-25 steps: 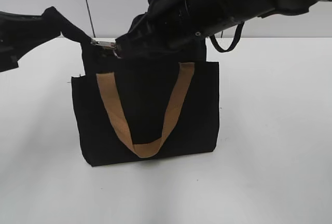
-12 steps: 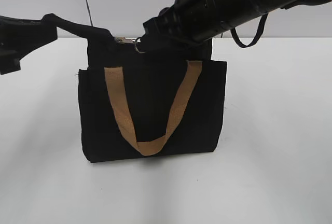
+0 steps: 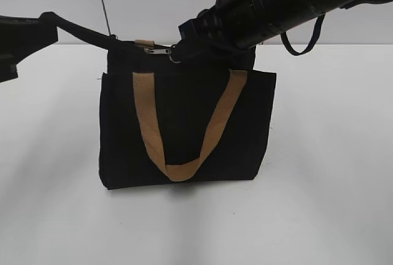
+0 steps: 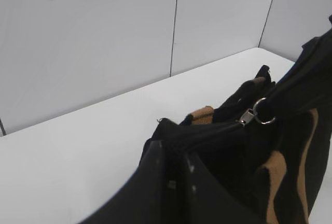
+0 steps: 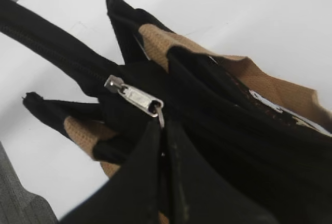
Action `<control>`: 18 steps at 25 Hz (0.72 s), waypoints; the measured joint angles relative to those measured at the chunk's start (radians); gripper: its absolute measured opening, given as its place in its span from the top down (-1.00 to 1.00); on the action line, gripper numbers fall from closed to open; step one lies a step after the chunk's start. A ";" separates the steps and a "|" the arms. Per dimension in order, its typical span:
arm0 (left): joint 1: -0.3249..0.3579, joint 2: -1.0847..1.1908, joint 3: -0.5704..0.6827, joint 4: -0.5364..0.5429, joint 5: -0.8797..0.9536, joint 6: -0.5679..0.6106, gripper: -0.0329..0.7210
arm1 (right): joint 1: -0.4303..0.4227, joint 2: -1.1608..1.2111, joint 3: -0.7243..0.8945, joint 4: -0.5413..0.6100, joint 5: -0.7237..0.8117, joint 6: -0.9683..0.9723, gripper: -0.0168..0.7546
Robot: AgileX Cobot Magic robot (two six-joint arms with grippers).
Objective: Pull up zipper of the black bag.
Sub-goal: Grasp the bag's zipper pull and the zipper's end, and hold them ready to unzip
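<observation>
The black bag (image 3: 187, 127) stood upright on the white table (image 3: 325, 173), with the zipper (image 3: 161, 49) pull up on its top edge. From outside, the right gripper (image 3: 183, 47) was just a dark blob at the ring. The right wrist view actually showed the fingers pinched together on the zipper (image 5: 136, 97) ring. The left gripper (image 4: 174, 182) was clamped on the bag's pulled-out top corner; that contact sat near the exterior frame's left edge. The tan handle (image 3: 184, 124) hung down the front.

a white table (image 3: 331, 173) runs back to a pale panelled wall (image 4: 93, 37) with dark vertical seams.
</observation>
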 joint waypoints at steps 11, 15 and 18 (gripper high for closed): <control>0.000 0.000 0.000 -0.008 0.032 0.000 0.86 | -0.023 0.000 0.000 -0.020 0.000 0.012 0.96; 0.000 0.000 0.000 -0.012 0.037 0.000 0.86 | -0.041 -0.001 0.000 -0.033 0.000 0.022 0.96; 0.000 -0.001 0.000 -0.013 0.045 0.000 0.86 | -0.041 -0.005 0.000 -0.044 0.000 0.024 0.96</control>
